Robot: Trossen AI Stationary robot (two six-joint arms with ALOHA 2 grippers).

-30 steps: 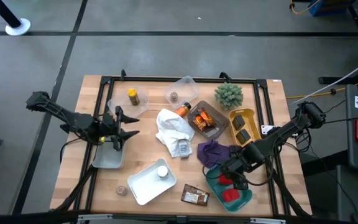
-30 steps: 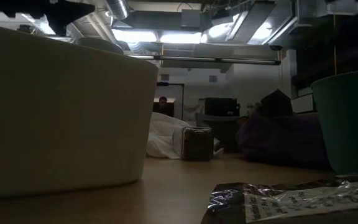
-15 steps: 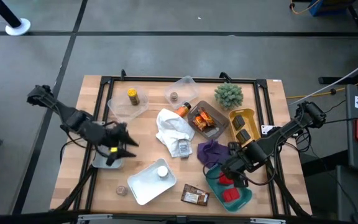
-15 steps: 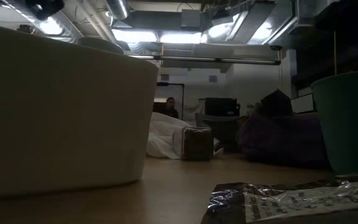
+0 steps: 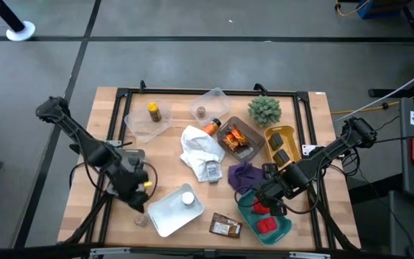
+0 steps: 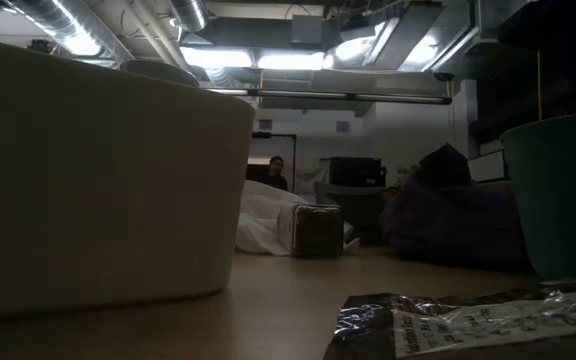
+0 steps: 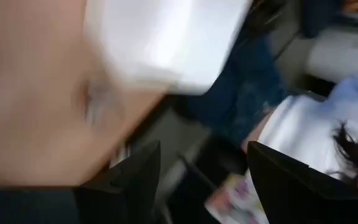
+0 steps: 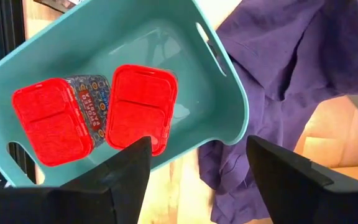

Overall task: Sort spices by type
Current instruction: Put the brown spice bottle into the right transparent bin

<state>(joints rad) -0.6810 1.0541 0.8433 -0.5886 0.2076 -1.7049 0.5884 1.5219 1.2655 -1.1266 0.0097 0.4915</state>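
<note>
Moved since a second ago: left arm has swung from beside the grey tray at the bench's left edge toward the near-left corner; right arm has not shifted.
Left claw (image 5: 136,196): fingers apart, holding nothing, over the wood just left of the white tray (image 5: 165,214).
Key relation: a small jar (image 5: 141,219) stands on bare wood just nearer than the left claw, beside the white tray's near-left corner; it looks upright, so it shows no long axis from above. The left arm is far the nearer one to it.
White-capped jar (image 5: 187,198): inside the white tray, just right of the left claw.
Brown packet (image 5: 225,227): flat on the bench near the front edge, long axis running left to right, between the white tray and the teal tray (image 8: 229,93).
Right claw (image 5: 268,203): fingers apart, empty, hanging over the teal tray, which holds two red boxes (image 8: 140,107) side by side.
Other spices: yellow jar (image 5: 153,111) in a clear far-left tray; orange packets (image 5: 237,140) in a brown tray at centre.
Bench (image 5: 304,129): pale wood, cluttered with a white cloth, a purple cloth and a spiky green plant.
Room: grey floor around; a person is in the background.
</note>
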